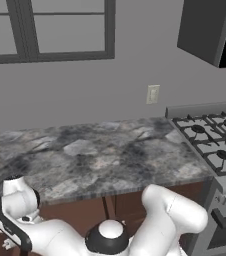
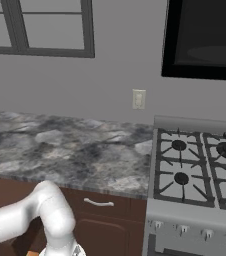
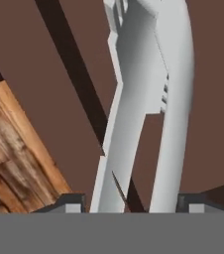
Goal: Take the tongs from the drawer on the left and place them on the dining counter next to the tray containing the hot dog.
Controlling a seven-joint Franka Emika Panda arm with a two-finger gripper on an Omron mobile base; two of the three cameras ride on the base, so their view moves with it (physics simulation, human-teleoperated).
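Observation:
The tongs (image 3: 139,99) run up the middle of the hand view, two pale grey arms side by side with scalloped tips at the top. My gripper (image 3: 131,204) is shut on them; one dark fingertip (image 3: 70,204) sits just outside each arm. Behind them lies the reddish-brown inside of the drawer (image 3: 44,74). In the left base view my arm (image 1: 15,220) bends down low at the left, below the counter's front edge. The dining counter, the tray and the hot dog are out of view.
A marbled counter without a sink (image 1: 95,155) runs ahead under a window. A gas stove (image 2: 195,170) stands at its right. A closed drawer front with a curved silver handle (image 2: 99,202) sits under the counter. Wood floor (image 3: 15,149) lies beside the drawer.

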